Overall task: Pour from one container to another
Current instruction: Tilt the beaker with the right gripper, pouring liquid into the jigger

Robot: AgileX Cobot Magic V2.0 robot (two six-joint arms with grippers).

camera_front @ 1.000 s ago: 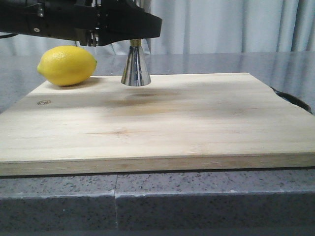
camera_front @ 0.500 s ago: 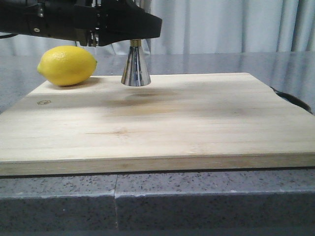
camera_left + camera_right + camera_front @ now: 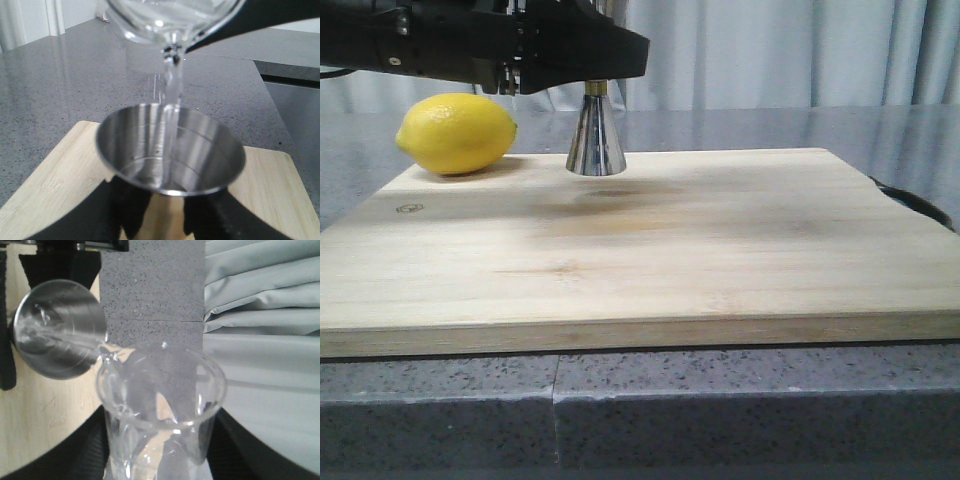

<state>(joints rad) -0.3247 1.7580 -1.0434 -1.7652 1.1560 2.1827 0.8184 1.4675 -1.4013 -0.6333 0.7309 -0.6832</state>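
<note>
The steel jigger [image 3: 596, 138] is held upright just above the wooden board [image 3: 650, 250]. My left gripper [image 3: 592, 62] is shut on its upper part. In the left wrist view the jigger's open cup [image 3: 170, 150] sits between the black fingers [image 3: 125, 210]. Above it, the glass beaker [image 3: 170, 15] is tipped, and a thin stream of clear liquid [image 3: 172, 85] falls from its lip into the cup. In the right wrist view my right gripper [image 3: 160, 437] is shut on the beaker [image 3: 160, 400], with its lip over the jigger [image 3: 60, 327].
A yellow lemon [image 3: 457, 133] lies on the board's back left corner, close to the jigger. The board rests on a grey speckled counter [image 3: 720, 410]. A dark object [image 3: 915, 205] lies past the board's right edge. Curtains hang behind.
</note>
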